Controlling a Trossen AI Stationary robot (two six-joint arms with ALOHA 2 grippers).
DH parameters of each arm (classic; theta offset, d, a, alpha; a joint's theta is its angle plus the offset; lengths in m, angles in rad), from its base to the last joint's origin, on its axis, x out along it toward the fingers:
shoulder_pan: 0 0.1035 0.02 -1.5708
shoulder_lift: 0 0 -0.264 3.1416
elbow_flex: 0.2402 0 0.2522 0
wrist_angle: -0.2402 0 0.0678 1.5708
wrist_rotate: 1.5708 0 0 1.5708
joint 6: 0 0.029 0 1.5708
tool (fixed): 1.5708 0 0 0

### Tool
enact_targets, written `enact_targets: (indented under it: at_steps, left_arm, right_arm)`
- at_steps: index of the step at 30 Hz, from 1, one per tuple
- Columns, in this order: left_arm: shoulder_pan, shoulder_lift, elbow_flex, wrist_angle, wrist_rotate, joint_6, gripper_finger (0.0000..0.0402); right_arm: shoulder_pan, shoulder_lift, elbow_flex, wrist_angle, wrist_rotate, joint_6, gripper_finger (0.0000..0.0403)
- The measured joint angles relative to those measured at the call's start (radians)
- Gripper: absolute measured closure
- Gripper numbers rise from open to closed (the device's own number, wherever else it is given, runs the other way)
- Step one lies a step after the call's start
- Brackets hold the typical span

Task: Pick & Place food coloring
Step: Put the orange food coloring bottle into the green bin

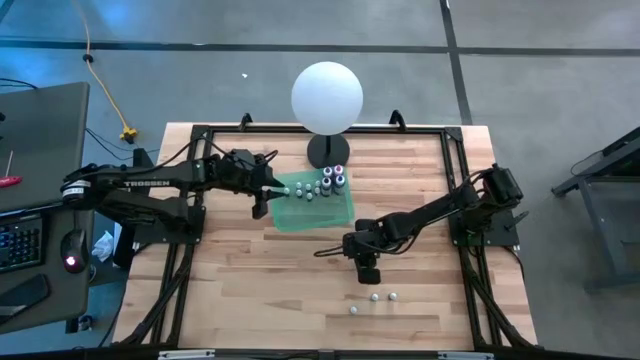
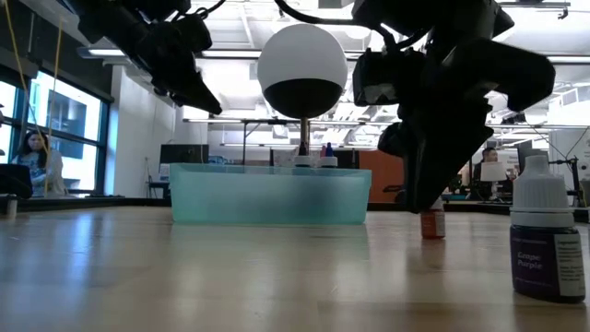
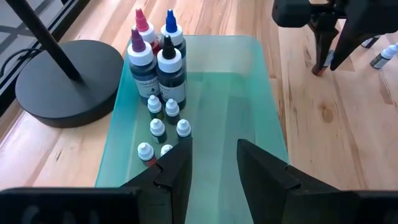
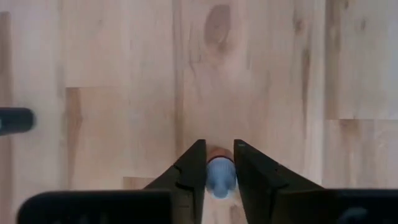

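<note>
The right end effector stood straight down over the table, its two fingers drawn in narrow around a small food coloring bottle with a pale cap; the bottle sat upright on the wood between them, and I could not tell whether the pads were already pressing it; to do this grasp well, I judged, the fingers should close squarely on the body below the cap, gently, so the little thing neither tips nor squirts out sideways, and then lift straight up before travelling toward the green tray; the left end effector hung over that tray with its fingers parted and empty, above the bottles already gathered there; three more small bottles lay on the bare wood nearer the front edge; the right wrist view alone showed the cap centred in the gap; the low view showed the bottle's foot resting on the table, and a purple-labelled bottle close by.
</note>
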Motion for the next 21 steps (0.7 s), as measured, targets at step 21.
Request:
enact_targets:
  at_steps: [21]
  left_arm:
    - [0.000, 0.000, 0.000, 0.004, -0.003, 0.000, 0.0278]
  right_arm:
    - [-0.088, -0.001, 0.291, 0.057, 0.249, -0.173, 0.0360]
